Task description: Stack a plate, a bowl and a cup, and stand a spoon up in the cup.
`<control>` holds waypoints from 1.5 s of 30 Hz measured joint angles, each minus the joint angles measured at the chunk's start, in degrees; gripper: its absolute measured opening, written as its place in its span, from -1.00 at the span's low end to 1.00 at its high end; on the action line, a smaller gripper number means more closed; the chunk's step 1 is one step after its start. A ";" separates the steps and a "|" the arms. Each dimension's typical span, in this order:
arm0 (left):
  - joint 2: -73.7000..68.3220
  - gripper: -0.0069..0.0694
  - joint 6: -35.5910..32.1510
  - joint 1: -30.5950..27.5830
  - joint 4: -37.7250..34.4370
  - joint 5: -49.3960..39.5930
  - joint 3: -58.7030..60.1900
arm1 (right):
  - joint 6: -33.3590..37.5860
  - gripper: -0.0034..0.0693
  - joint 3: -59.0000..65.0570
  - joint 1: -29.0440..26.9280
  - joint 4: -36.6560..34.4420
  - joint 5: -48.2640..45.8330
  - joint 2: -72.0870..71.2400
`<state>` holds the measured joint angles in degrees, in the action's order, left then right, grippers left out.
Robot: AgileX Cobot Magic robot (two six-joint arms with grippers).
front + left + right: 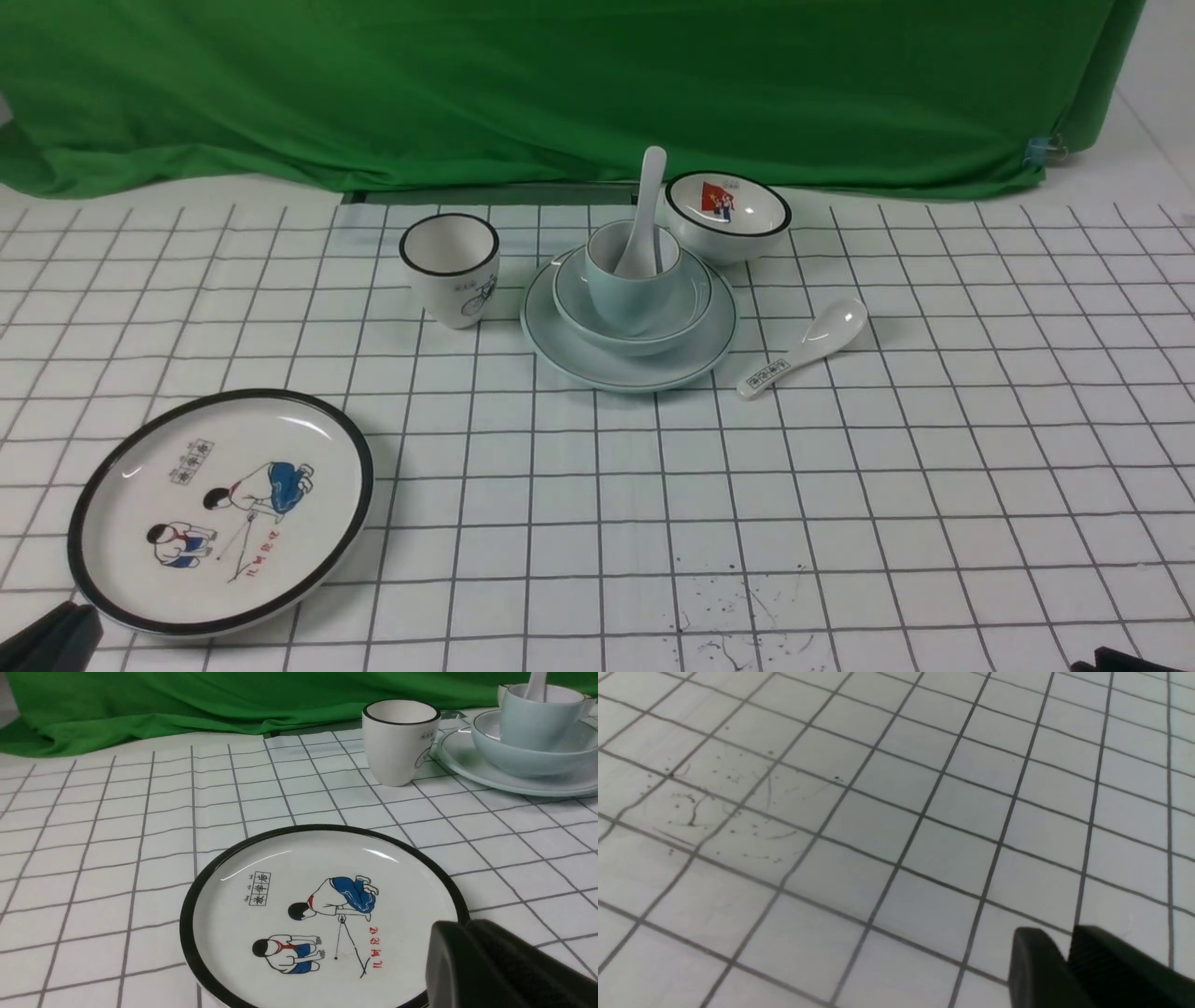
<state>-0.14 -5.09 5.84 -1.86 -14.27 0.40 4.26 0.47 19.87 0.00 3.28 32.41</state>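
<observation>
The pale blue-green plate (691, 362) lies at the table's far middle. The matching bowl (698, 303) sits on it, and the matching cup (630, 291) stands in the bowl. The plain white spoon (649, 201) stands in the cup, handle up. The stack also shows in the left wrist view: plate (467, 765), bowl (537, 760), cup (532, 723), spoon (535, 683). My left gripper (460, 926) is shut and empty over the near edge of the cartoon plate. My right gripper (1066, 940) is shut and empty over bare cloth. Both sit at the front edge, far from the stack.
A black-rimmed cup with a bicycle drawing (451, 271) stands left of the stack. A black-rimmed bowl with a red picture (728, 219) sits behind it. A patterned-handle spoon (808, 345) lies to its right. The cartoon plate (219, 509) lies front left. A green cloth (560, 84) hangs behind.
</observation>
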 joint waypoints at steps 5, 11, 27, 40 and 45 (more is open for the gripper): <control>0.00 -0.90 -1.02 -0.13 -0.53 0.00 0.00 | 0.00 -0.47 0.00 0.00 0.00 0.00 0.00; 0.00 -0.90 -1.02 -0.13 -0.71 0.00 0.00 | 0.00 -0.43 0.00 0.00 0.00 0.00 0.00; 0.04 -0.90 -1.16 -0.13 -0.76 0.05 0.00 | 0.00 -0.36 0.00 0.62 0.00 -0.34 -1.52; 0.04 -0.90 -1.17 -0.13 0.91 0.05 0.00 | -0.11 -0.33 0.05 -14.14 0.00 -14.16 -32.11; 0.12 -0.90 -1.17 -0.13 0.91 0.01 0.00 | -0.37 -0.31 0.05 -19.87 0.00 -15.19 -32.43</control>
<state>-0.02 -6.26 5.72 -0.95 -14.26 0.40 3.89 0.52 0.00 0.00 -11.91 -0.02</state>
